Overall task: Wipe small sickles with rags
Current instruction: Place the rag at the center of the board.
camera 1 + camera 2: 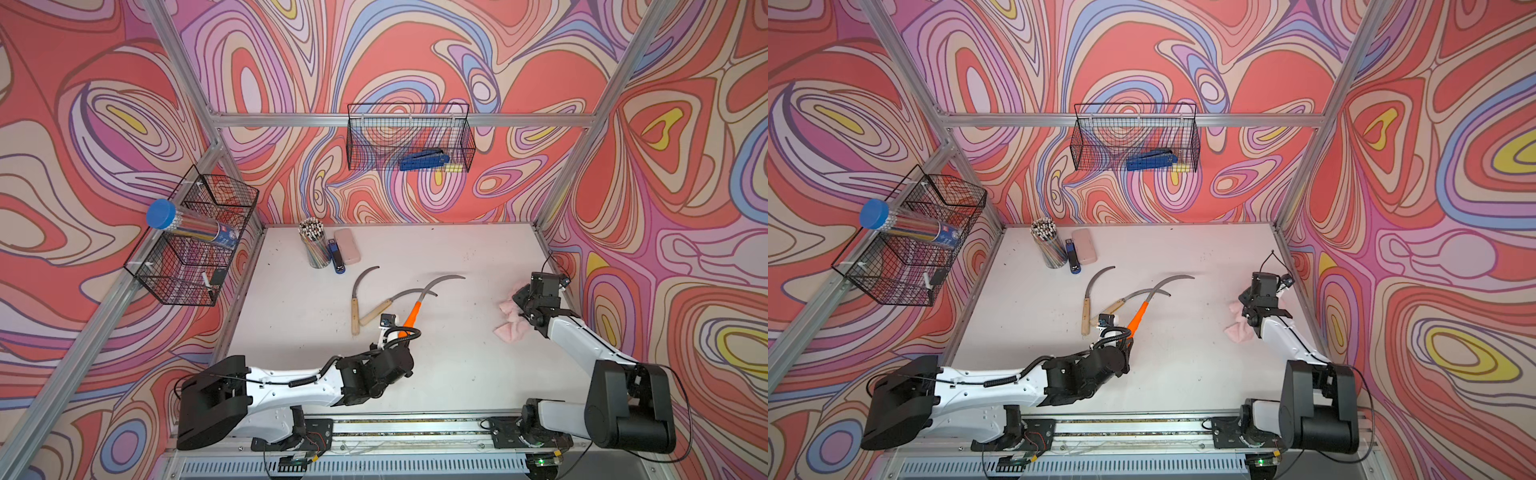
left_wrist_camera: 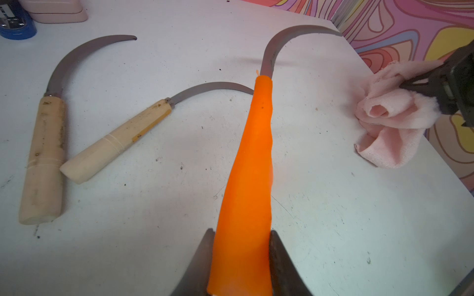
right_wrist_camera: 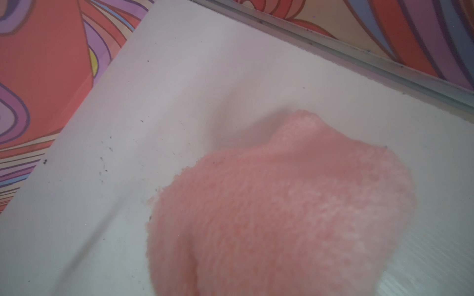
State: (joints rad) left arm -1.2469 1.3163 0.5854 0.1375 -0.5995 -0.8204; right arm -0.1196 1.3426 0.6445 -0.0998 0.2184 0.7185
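Sickles: the outer wooden sickle (image 2: 43, 159) and the middle wooden sickle (image 2: 115, 143) lie flat on the table (image 2: 154, 230). The orange sickle (image 2: 246, 166) is raised at a tilt, and its handle crosses over the middle one's blade tip.
Left gripper (image 2: 242, 234): clamped on the butt end of the orange handle, blade pointing away.
Right gripper (image 2: 415, 84): pinched on a fold of the rag (image 2: 392, 123), which is bunched near the table's far side edge with its lower part touching the surface, well apart from the blade.
Twist risk: you hold the handle at its very end, so wiping pressure on the blade will likely lever it round in the jaws.
Slip risk: the handle looks smooth and tapered, and a hard stroke may pull it out.
Snag risk: the hooked point can catch the fluffy cloth and tear it from that small pinch.
Knock risk: if you lower or swing the orange blade, it may shove the middle sickle beneath it.
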